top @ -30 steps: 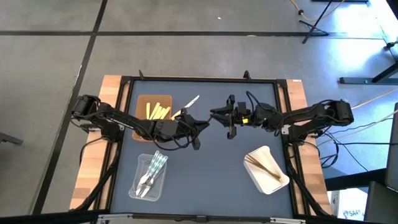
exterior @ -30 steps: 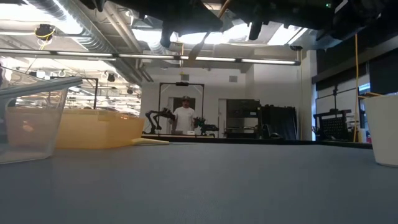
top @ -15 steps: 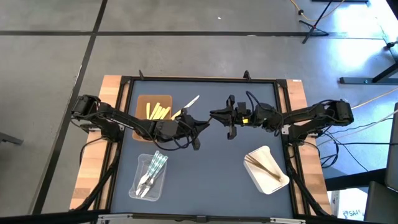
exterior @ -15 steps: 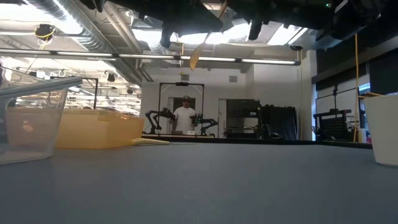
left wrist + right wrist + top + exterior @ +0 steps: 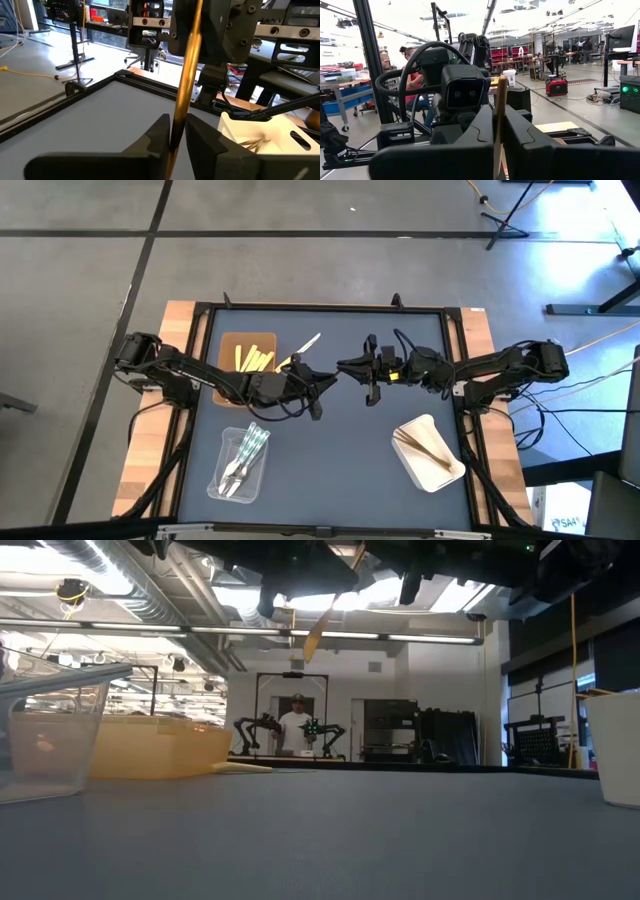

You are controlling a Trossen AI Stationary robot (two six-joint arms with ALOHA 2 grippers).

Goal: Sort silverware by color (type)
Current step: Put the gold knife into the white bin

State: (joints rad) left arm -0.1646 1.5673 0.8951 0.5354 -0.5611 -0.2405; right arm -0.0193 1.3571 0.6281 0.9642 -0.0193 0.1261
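While some writing is legible, both grippers' jaws pinch one gold-coloured utensil [image 5: 186, 75] above mid-table.

On the bench [image 5: 330, 450], one tray [image 5: 247, 354] with utensils [image 5: 256, 360] sits at the back left, another tray [image 5: 238, 463] at the front left, and a third tray [image 5: 430, 452] at the front right. Both pincers meet above the middle, left pincer [image 5: 327, 376] facing right pincer [image 5: 347, 366].
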